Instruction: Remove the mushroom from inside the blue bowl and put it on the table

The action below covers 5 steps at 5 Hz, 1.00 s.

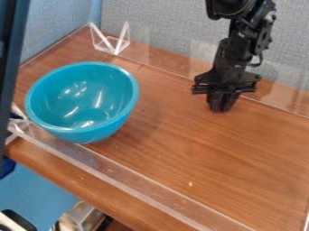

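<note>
One blue bowl (82, 102) is sitting upright on the wooden bench (200, 153), showing only its glossy inner wall and pale reflections, with no mushroom visible. Across the bench from the bowl, near the far clear wall (280, 97), the black pincer (222, 102) is pointing down, well apart from the bowl; whether it is clenched or released, I cannot tell.

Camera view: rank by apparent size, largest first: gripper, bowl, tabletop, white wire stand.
1. Tabletop
2. Blue bowl
3. Gripper
4. White wire stand

Gripper counted without its arm.
</note>
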Motion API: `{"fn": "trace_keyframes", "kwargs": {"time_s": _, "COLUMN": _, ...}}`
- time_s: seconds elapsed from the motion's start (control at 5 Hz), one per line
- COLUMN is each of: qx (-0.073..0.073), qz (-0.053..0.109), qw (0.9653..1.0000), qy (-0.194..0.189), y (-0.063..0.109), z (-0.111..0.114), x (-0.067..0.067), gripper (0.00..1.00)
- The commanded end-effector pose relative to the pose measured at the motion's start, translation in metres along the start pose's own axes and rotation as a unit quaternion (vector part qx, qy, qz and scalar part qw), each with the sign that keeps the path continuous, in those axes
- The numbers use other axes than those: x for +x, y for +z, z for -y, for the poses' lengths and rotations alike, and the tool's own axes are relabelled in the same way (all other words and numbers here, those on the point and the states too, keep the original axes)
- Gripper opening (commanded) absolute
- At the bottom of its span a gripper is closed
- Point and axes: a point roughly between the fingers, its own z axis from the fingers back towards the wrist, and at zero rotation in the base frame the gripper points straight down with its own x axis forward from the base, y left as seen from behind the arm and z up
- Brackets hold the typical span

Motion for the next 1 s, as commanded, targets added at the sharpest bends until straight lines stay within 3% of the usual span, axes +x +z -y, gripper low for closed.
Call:
{"fn": "trace_keyframes", "kwargs": {"time_s": 0.0, "qx": -0.023, "qz": 0.025, "qw": 0.9994, "qy": 0.008, "y": 0.026, "z": 0.000, "x": 0.003, "gripper": 0.00}}
{"fn": "trace_keyframes", "kwargs": {"time_s": 0.4, "qx": -0.013, "qz": 0.025, "qw": 0.9996, "qy": 0.010, "y": 0.025, "z": 0.007, "x": -0.019, "gripper": 0.00}}
{"fn": "trace_keyframes", "kwargs": {"time_s": 0.6, "qx": 0.002, "qz": 0.035, "qw": 0.9987, "qy": 0.037, "y": 0.031, "z": 0.015, "x": -0.032, "gripper": 1.00}}
{"fn": "trace_keyframes", "kwargs": {"time_s": 0.8, "qx": 0.013, "qz": 0.043, "qw": 0.9965, "qy": 0.070, "y": 0.037, "z": 0.019, "x": -0.048, "gripper": 0.00}}
